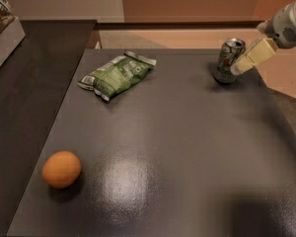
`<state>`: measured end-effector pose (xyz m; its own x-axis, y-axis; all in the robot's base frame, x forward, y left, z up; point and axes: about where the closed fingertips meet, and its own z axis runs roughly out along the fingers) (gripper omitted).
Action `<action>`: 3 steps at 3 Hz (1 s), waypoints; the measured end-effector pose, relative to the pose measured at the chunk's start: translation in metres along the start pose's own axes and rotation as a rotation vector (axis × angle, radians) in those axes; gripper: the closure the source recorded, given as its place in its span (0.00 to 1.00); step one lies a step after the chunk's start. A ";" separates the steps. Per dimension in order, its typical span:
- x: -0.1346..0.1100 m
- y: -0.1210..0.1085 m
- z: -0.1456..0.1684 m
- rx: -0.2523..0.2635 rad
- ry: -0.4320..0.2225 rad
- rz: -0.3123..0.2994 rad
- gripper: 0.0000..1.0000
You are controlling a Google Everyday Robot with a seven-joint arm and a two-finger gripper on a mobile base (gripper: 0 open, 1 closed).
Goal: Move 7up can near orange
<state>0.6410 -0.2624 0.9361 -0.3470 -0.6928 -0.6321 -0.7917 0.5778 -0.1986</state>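
Note:
The 7up can (227,60), silver and green with a silver top, stands at the far right of the dark table (177,147). My gripper (242,63) reaches in from the upper right and is still short of the can, its finger in front of the can's right side in view. The orange (61,169) lies at the near left of the table, far from the can and the gripper.
A green-and-white snack bag (117,74) lies at the far left of the table. A lower dark counter (34,83) runs along the left, with a light box (2,31) at its far end. The table's right edge is close to the can.

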 end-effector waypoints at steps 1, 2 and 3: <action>0.003 -0.008 0.018 -0.003 -0.030 0.006 0.00; 0.003 -0.013 0.033 -0.011 -0.055 0.014 0.00; 0.005 -0.020 0.041 -0.011 -0.072 0.036 0.00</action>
<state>0.6760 -0.2598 0.9061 -0.3387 -0.6382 -0.6913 -0.7850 0.5967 -0.1662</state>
